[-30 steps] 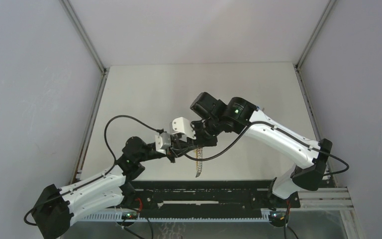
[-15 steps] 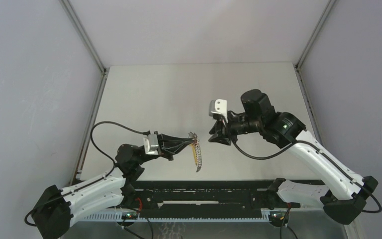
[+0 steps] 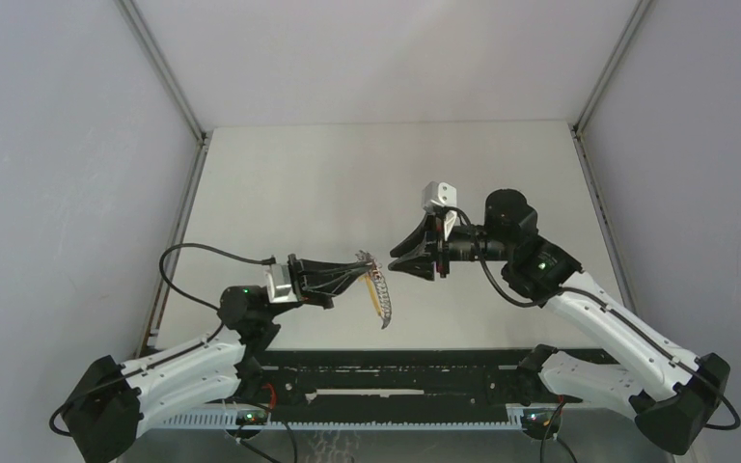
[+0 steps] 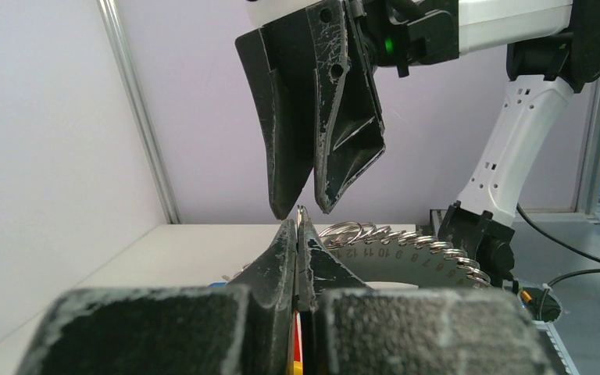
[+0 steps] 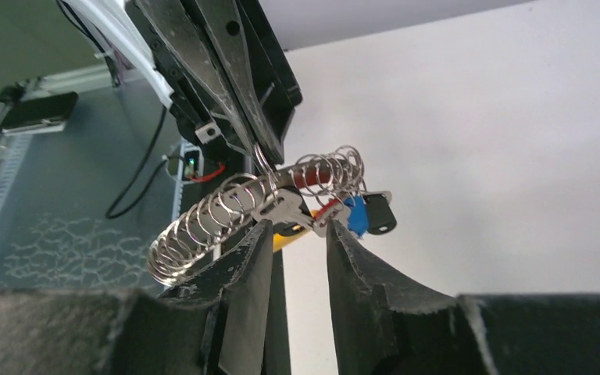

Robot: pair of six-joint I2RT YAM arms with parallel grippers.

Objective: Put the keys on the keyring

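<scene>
The keyring (image 3: pixel 382 301) is a curved strip carrying several small silver rings, and it hangs above the table from my left gripper (image 3: pixel 366 267). In the left wrist view that gripper (image 4: pixel 298 226) is shut on one thin ring, with the numbered strip (image 4: pixel 406 256) curving off to the right. My right gripper (image 3: pixel 397 264) stands open a short way to the right of it. In the right wrist view its tips (image 5: pixel 298 225) sit just under the keys: a silver key (image 5: pixel 281 206), a blue-headed one (image 5: pixel 355 218) and a black-headed one (image 5: pixel 380 213). All hang on the ring coil (image 5: pixel 219 223). Nothing is between the right fingers.
The white table (image 3: pixel 347 174) lies between grey side walls and metal corner posts. The black rail (image 3: pixel 396 371) with the arm bases runs along the near edge. A cable (image 3: pixel 203 253) loops from the left arm.
The right gripper has opened and moved up a little. The left arm drew back slightly to the left, still holding the keyring.
</scene>
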